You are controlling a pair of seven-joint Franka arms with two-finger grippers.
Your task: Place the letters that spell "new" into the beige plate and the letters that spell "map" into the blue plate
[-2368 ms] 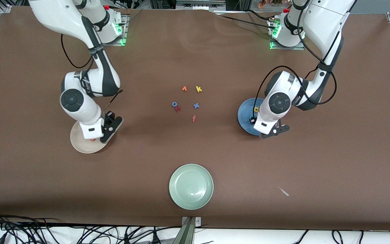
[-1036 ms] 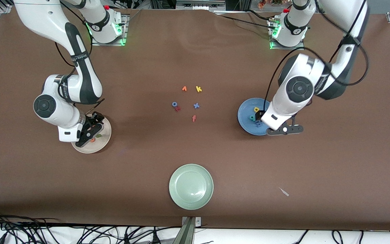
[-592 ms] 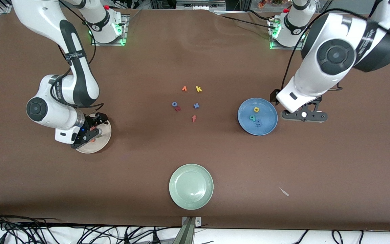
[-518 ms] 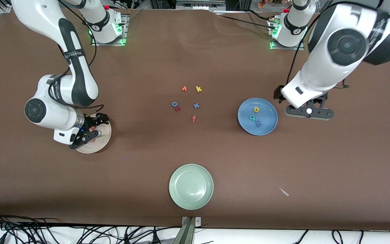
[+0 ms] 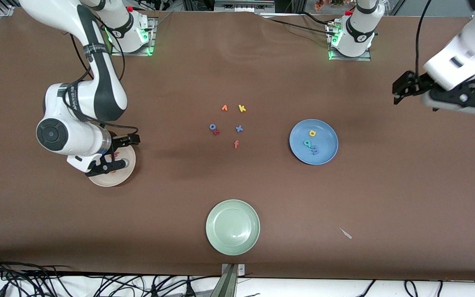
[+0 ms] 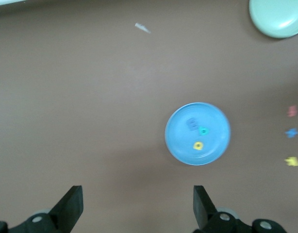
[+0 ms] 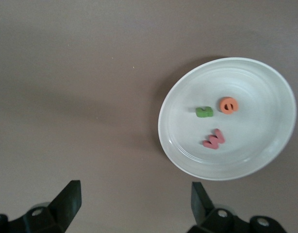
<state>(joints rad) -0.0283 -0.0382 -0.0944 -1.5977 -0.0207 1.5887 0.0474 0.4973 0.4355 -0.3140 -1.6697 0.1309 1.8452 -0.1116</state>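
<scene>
Beige plate [image 7: 265, 160] at right arm's end of table: green n [image 7: 204, 112], orange e [image 7: 228, 105], red w [image 7: 214, 139] all in it. Blue plate [image 5: 328, 152] toward left arm's end: yellow p [image 5: 312, 133], teal a [image 5: 306, 143], blue m [image 5: 314, 150] in it. Right gripper [image 5: 118, 153] over beige plate, jaws apart, empty. Left gripper [image 5: 402, 87] up over bare table at left arm's end, jaws apart, empty. Green plate [image 5: 233, 227] nearest camera. Spare letters [image 5: 237, 128] mid-table between plates.
</scene>
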